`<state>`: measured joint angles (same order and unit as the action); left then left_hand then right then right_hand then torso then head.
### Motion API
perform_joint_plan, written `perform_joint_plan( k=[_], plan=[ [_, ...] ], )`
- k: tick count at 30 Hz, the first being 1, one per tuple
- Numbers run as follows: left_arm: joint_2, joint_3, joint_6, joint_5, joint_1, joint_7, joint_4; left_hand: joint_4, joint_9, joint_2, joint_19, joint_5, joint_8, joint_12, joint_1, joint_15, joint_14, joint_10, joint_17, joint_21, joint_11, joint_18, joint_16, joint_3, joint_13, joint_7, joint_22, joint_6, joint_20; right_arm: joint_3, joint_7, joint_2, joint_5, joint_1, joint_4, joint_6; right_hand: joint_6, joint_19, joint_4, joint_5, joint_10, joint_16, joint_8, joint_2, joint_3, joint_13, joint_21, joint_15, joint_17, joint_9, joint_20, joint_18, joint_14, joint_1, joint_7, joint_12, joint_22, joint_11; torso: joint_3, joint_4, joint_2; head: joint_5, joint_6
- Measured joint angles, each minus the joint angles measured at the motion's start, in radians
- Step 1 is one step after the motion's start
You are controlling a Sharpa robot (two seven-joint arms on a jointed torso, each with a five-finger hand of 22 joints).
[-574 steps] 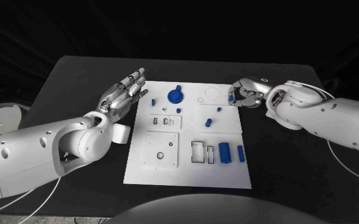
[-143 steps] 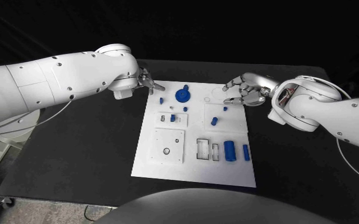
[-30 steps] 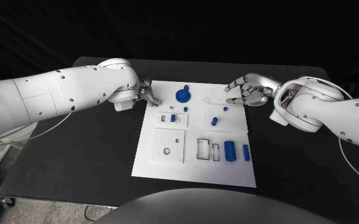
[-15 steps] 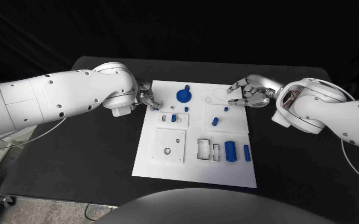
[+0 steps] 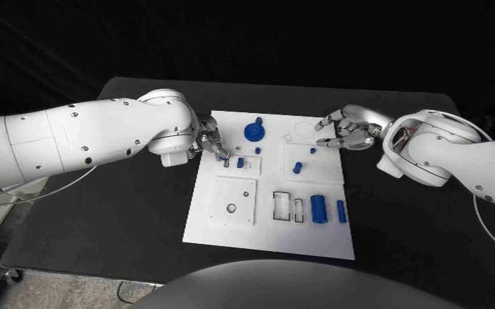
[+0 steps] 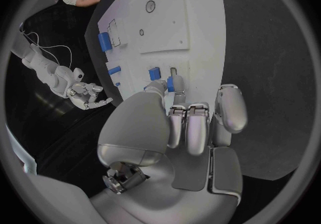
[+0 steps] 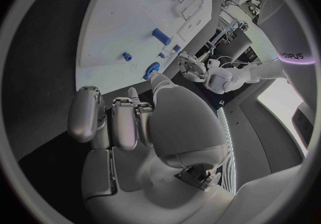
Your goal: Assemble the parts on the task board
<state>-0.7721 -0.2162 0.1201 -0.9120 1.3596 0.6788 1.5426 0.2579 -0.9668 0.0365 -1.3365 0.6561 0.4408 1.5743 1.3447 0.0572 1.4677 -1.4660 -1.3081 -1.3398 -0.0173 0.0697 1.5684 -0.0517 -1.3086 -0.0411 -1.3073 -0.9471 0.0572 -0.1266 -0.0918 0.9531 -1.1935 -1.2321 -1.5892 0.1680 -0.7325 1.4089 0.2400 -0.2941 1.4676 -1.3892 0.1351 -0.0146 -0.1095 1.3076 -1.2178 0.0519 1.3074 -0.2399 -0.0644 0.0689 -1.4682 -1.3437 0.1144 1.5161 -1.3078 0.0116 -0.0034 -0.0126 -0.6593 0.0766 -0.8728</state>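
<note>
Small blue part [image 5: 224,157] pinched at fingertips of left hand [image 5: 209,142], now lowered onto task board [image 5: 270,234] beside seated blue part [image 5: 239,162]; insertion judged imminent. Right hand [image 5: 345,131] half-curled, empty, at board's far edge.

The white board [image 5: 270,180] lies flat in the middle of the desk, its long side pointing away from me. On it I see small blue parts: a round disc [image 5: 252,133] near the far edge, a short peg [image 5: 297,168] in the middle, and two cylinders [image 5: 319,209] lying side by side near the right edge.
</note>
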Motion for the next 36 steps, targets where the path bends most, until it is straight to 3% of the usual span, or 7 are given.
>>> perform_joint_plan(
  k=[5, 17, 27, 36],
  plan=[
    [0.011, 0.000, 0.008, 0.013, 0.000, 0.008, 0.000, 0.003, -0.002, -0.012, -0.004, -0.032, 0.000, 0.000, 0.004, 0.000, 0.000, 0.000, 0.000, 0.000, 0.000, 0.000, 0.000, -0.043, 0.000, -0.001, 0.000, -0.001, -0.004, 0.000, 0.000, -0.001, 0.002, 0.005, 0.001, 0.000, 0.000, 0.000, 0.000, 0.000, 0.000, 0.004, 0.000, 0.000, 0.000, 0.000, 0.000, 0.000, 0.000, 0.000, 0.000, 0.000, 0.000, 0.000, 0.000, 0.000, 0.000, 0.000, 0.0005, 0.0000, 0.000, 0.002, 0.000],
    [0.022, -0.001, 0.016, 0.021, -0.003, 0.015, -0.002, 0.005, -0.003, -0.014, -0.004, -0.039, 0.000, 0.000, 0.002, 0.000, 0.000, 0.000, 0.000, 0.000, 0.000, 0.000, 0.000, -0.056, 0.000, 0.000, 0.000, 0.004, -0.004, 0.000, 0.001, -0.001, 0.003, 0.008, 0.002, 0.000, 0.000, 0.000, 0.000, 0.000, 0.000, 0.004, 0.000, 0.000, 0.000, 0.000, 0.002, 0.000, 0.000, 0.000, 0.000, 0.000, 0.000, 0.000, 0.000, 0.000, 0.000, 0.000, 0.0012, 0.0002, 0.000, 0.001, 0.000],
    [0.026, -0.001, 0.019, 0.019, -0.016, 0.017, -0.015, 0.001, -0.003, -0.017, -0.004, -0.044, 0.000, 0.000, -0.001, 0.000, 0.000, 0.000, 0.000, 0.000, 0.000, 0.000, 0.000, -0.065, 0.000, 0.000, -0.001, 0.003, -0.004, 0.000, 0.002, -0.001, 0.004, 0.008, 0.002, 0.001, 0.000, 0.000, 0.000, 0.000, 0.000, 0.004, 0.000, 0.000, 0.000, 0.000, 0.004, 0.000, 0.001, 0.000, 0.000, 0.000, 0.000, 0.000, 0.000, 0.000, 0.000, 0.000, 0.0006, 0.0000, 0.001, -0.001, 0.000],
    [0.025, 0.000, 0.019, 0.013, -0.019, 0.017, -0.017, 0.003, -0.007, -0.017, -0.004, -0.044, 0.000, 0.000, -0.001, 0.000, 0.000, 0.000, 0.000, 0.000, 0.000, 0.000, 0.000, -0.072, 0.000, 0.000, -0.001, 0.003, -0.004, 0.000, 0.002, -0.001, 0.004, 0.009, 0.003, 0.001, 0.000, 0.000, 0.000, 0.000, 0.000, 0.004, 0.000, 0.000, 0.000, 0.000, 0.004, 0.000, 0.000, 0.000, 0.000, 0.000, 0.000, 0.000, 0.000, 0.000, 0.000, 0.000, 0.0001, -0.0012, 0.001, -0.001, 0.000]
  ],
)
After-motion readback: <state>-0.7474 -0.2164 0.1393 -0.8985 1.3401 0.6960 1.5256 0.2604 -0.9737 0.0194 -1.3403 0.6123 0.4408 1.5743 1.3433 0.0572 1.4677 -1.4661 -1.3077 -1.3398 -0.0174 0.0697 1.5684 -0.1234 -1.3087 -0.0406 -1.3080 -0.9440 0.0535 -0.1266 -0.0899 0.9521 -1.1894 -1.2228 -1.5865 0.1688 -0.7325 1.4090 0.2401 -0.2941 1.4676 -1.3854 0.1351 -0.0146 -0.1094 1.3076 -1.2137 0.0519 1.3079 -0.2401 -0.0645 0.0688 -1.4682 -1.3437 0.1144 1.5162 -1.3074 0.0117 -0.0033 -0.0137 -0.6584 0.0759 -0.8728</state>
